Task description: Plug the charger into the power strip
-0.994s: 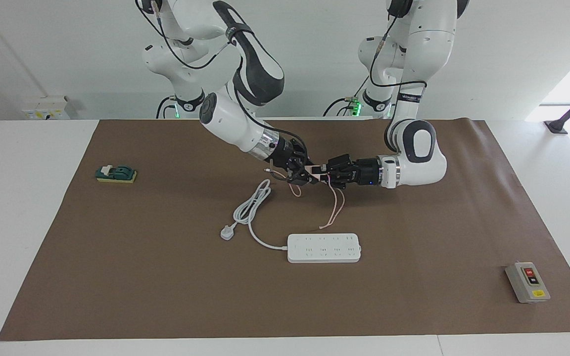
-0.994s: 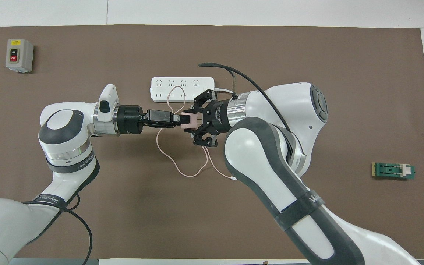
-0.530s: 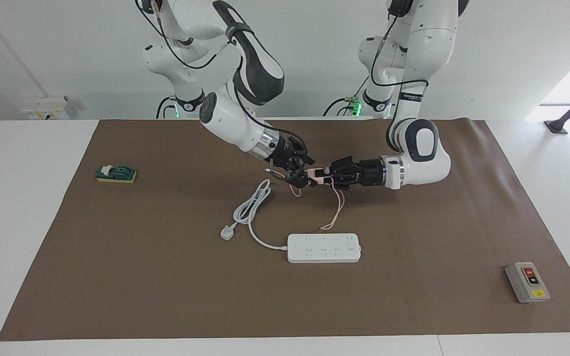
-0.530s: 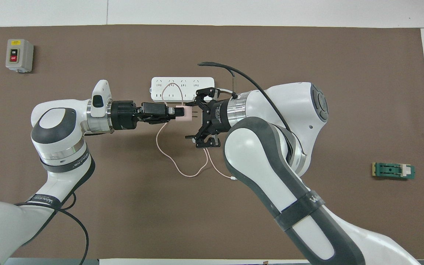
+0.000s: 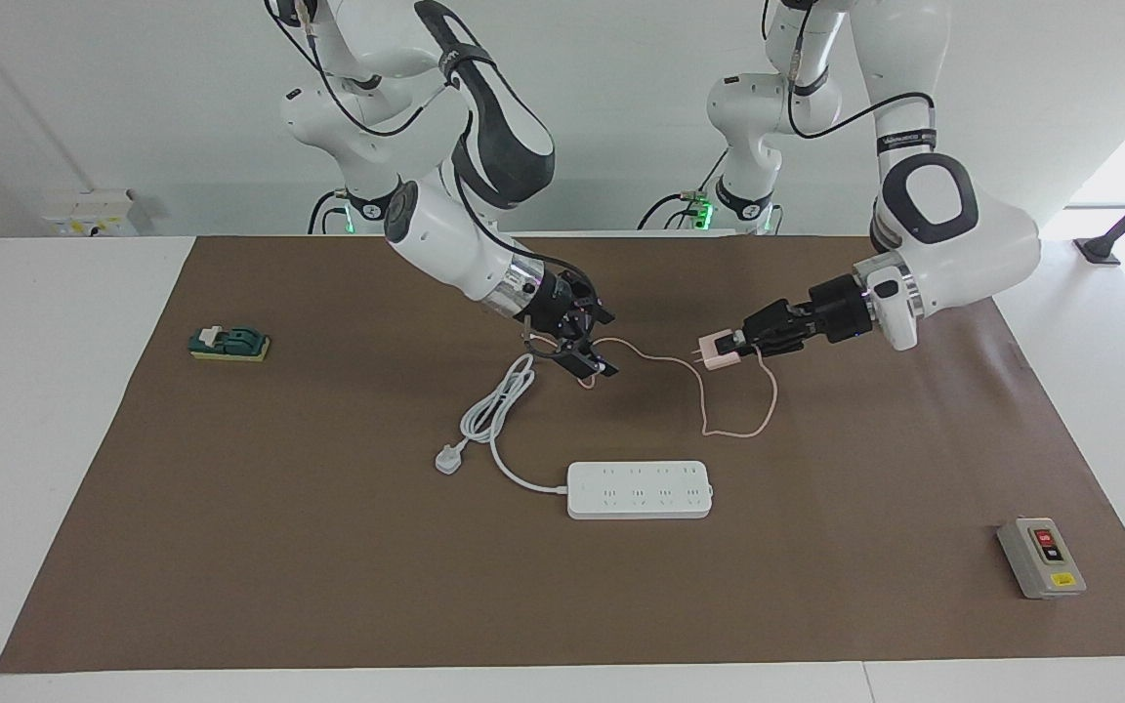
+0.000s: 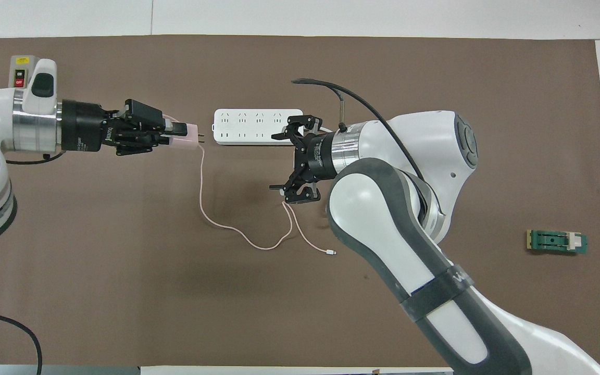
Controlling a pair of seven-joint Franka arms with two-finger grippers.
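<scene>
The pale pink charger (image 5: 717,352) (image 6: 189,137) hangs above the mat with my left gripper (image 5: 736,344) (image 6: 177,133) shut on its body. Its two prongs point toward the right arm's end of the table. Its thin pink cable (image 5: 740,432) (image 6: 242,237) droops to the mat and trails under my right gripper (image 5: 598,344) (image 6: 280,162). That gripper hovers open over the mat, holding nothing. The white power strip (image 5: 639,489) (image 6: 257,126) lies flat, sockets up, farther from the robots than both grippers.
The strip's thick white cord and three-pin plug (image 5: 447,459) lie coiled toward the right arm's end. A grey switch box (image 5: 1041,558) (image 6: 20,73) sits at the left arm's end, partly covered by that arm from above. A green block (image 5: 229,344) (image 6: 557,241) lies at the right arm's end.
My right gripper has opened and let go of the charger. The left arm has pulled away toward its own end of the table with the charger, drawing the cable out.
</scene>
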